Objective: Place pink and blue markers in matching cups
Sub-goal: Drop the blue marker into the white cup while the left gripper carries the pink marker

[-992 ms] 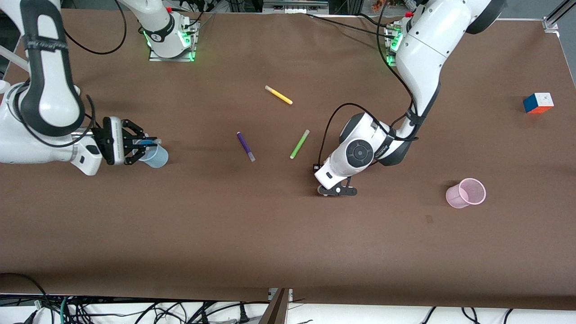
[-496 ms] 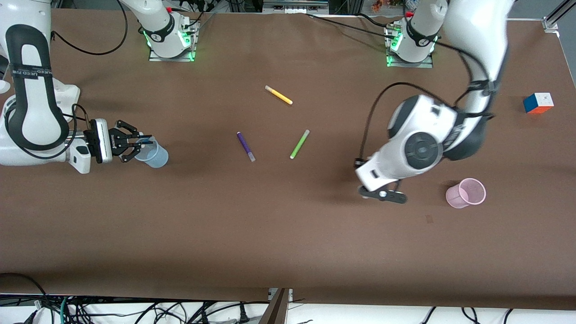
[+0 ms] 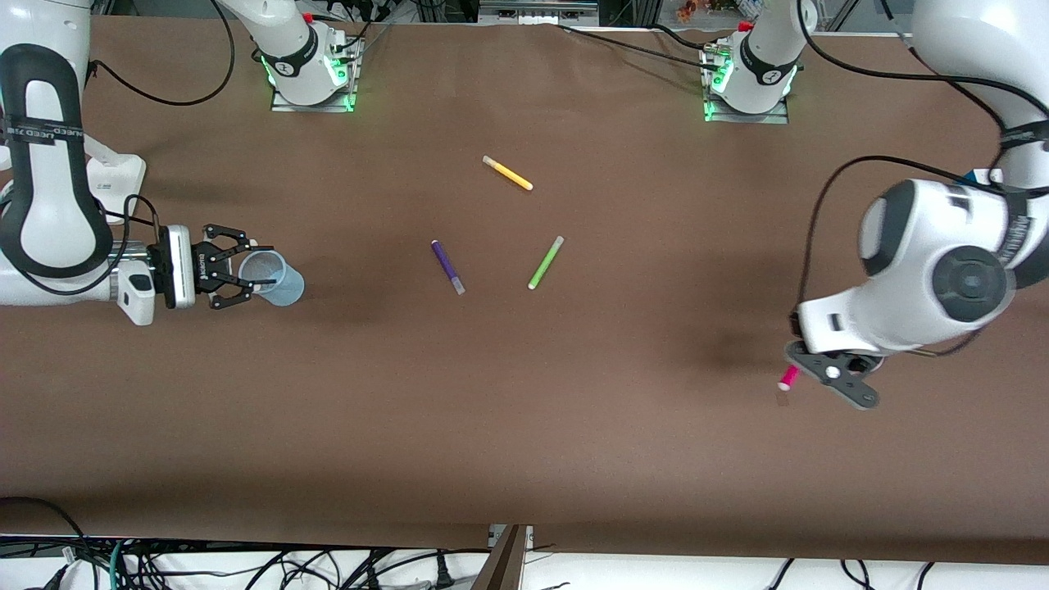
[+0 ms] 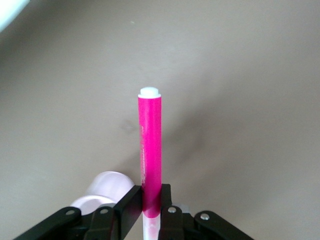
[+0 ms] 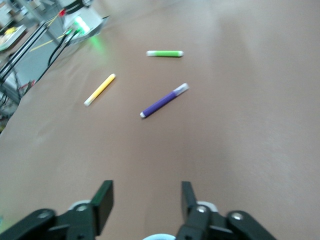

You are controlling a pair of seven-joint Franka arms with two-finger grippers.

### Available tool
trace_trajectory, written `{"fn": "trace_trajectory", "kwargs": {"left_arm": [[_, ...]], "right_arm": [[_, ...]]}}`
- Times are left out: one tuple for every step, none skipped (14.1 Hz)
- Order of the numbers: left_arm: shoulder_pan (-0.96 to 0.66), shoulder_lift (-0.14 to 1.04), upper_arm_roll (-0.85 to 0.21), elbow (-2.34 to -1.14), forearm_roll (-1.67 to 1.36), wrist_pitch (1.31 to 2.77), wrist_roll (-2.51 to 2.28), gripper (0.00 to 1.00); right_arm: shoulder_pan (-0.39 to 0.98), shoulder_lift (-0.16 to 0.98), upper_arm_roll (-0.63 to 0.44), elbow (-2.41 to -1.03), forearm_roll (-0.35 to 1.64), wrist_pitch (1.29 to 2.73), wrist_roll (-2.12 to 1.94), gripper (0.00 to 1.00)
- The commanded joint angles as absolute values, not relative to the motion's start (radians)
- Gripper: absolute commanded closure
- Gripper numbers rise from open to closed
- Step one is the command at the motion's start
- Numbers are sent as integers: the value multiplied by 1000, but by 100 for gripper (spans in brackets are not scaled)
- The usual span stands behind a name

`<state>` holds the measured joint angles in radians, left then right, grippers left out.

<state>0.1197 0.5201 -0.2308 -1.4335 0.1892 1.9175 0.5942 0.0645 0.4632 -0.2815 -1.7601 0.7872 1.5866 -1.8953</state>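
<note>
My left gripper [image 3: 832, 373] is shut on the pink marker [image 3: 788, 377] and holds it up over the table. In the left wrist view the gripper [image 4: 150, 192] grips the marker [image 4: 150, 145] near its lower end, white tip away from the fingers. The pink cup [image 4: 105, 187] stands just below and beside the fingers; in the front view the arm hides it. My right gripper [image 3: 261, 264] is open and empty at the mouth of the blue cup [image 3: 287, 287]; it also shows in the right wrist view [image 5: 145, 192]. The blue marker does not show.
A yellow marker [image 3: 507, 173], a purple marker [image 3: 447, 266] and a lime green marker [image 3: 546, 262] lie mid-table between the two cups. They also show in the right wrist view: yellow marker [image 5: 99, 89], purple marker [image 5: 164, 100], green marker [image 5: 165, 53].
My left arm has carried the pink marker from mid-table to the pink cup and now covers the cup. My right gripper has opened; the blue marker is no longer between its fingers.
</note>
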Motion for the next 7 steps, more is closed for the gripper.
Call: {"fn": "trace_trajectory", "kwargs": {"left_arm": [[234, 508, -256, -1508, 181, 2063, 860, 100], [280, 511, -270, -1532, 117, 2115, 965, 100], [320, 517, -271, -1558, 39, 2153, 1054, 100], [352, 526, -272, -1590, -30, 2195, 1148, 100], [374, 532, -272, -1618, -85, 2238, 1243, 100], [386, 543, -272, -1634, -121, 2255, 1315, 100], [403, 552, -272, -1641, -142, 2256, 1348, 100]], "right_arm": [[58, 469, -276, -1646, 792, 1517, -1615, 0], [63, 469, -275, -1593, 744, 1491, -1457, 0], [69, 471, -269, -1542, 685, 1490, -1302, 0], [74, 462, -255, -1504, 616, 1494, -1137, 0], [87, 459, -242, -1474, 547, 1490, -982, 0], [106, 459, -241, -1442, 502, 1489, -871, 0], [124, 460, -241, -1421, 458, 1488, -774, 0]]}}
